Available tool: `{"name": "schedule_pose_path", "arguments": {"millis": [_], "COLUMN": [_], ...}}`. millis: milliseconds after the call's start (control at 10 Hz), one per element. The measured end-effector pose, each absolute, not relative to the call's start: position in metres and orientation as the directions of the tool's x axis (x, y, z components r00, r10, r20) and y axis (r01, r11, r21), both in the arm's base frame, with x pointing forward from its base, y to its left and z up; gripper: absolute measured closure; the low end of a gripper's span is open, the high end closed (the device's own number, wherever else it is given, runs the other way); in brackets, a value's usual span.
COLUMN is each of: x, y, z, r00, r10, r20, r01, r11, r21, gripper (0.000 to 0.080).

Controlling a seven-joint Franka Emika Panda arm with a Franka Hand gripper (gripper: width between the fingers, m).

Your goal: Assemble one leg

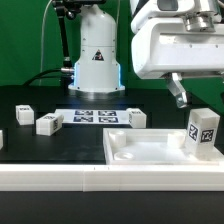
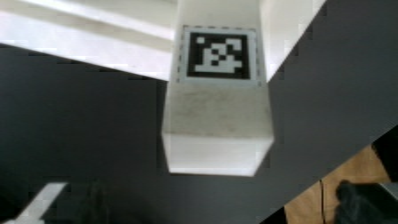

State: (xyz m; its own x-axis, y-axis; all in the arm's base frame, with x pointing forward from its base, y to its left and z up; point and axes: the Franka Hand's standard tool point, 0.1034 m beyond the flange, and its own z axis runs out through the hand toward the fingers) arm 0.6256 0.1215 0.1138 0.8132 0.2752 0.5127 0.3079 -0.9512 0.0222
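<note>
One leg (image 1: 201,133), a small white block with a square tag mark, stands upright on the exterior view's right end of the wide white panel (image 1: 150,150). My gripper (image 1: 182,98) hangs just above it and does not touch it. In the wrist view the same leg (image 2: 217,110) fills the middle, seen along its length with its tag facing the camera, and the panel (image 2: 71,40) lies behind it. Blurred fingertips (image 2: 39,205) show wide apart with nothing between them, so the gripper is open.
Loose legs lie on the black table: three toward the exterior view's left (image 1: 24,114) (image 1: 48,123) and one behind the panel (image 1: 137,118). The marker board (image 1: 95,117) lies in front of the robot base (image 1: 97,60). A white ledge (image 1: 60,178) runs along the front.
</note>
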Motion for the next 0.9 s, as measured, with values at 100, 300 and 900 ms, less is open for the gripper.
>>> {"name": "schedule_pose_path", "arguments": {"millis": [100,300,900], "x": [0.625,0.623,0.618], "y": [0.121,0.121,0.117], "z": [0.111,0.103,0.1], "r00": [0.815,0.87,0.95], "r10": [0.275,0.285,0.312], "r20": [0.509,0.403,0.007], "r01": [0.308,0.313,0.312], "r11": [-0.951,-0.95,-0.946], "r21": [0.021,-0.003,-0.086], "gripper": [0.0151,0.0151,0.0151]}}
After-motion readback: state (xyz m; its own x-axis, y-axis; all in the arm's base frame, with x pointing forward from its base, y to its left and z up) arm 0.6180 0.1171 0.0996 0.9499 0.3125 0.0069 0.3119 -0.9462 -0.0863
